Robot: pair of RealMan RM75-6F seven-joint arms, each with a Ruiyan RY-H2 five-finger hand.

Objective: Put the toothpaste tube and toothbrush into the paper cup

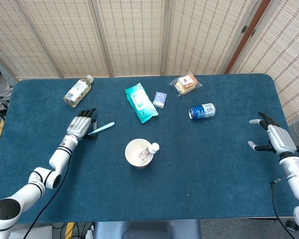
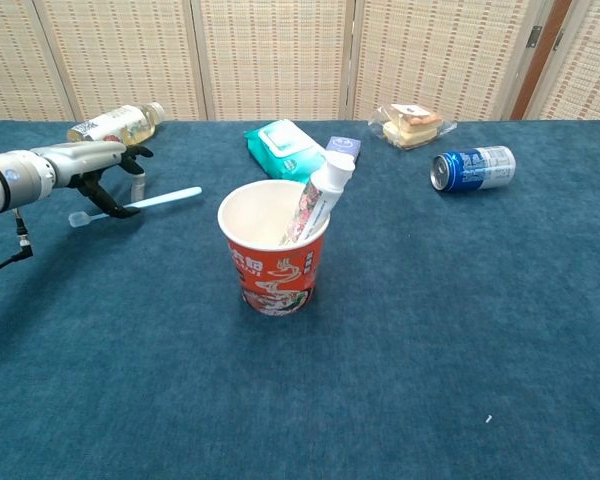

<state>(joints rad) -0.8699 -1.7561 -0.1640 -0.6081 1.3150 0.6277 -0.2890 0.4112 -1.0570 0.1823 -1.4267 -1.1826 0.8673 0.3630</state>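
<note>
the tube (image 2: 320, 202) already stood in the cup (image 2: 274, 271), leaning on the rim with its cap up, so the step in hand was the toothbrush (image 2: 140, 203). the left hand (image 2: 92, 165) pinched the toothbrush near its head end, the handle pointing toward the cup, and in the chest view it looked lifted just clear of the tabletop (image 2: 430, 330), well to the left of the cup. the right hand (image 1: 274, 138) hung at the far right edge, fingers apart and holding nothing. the next move, as i judged it, called for carrying the toothbrush across to above the cup, tipping it upright, and lowering it into the free side beside the tube without knocking the cup over.
</note>
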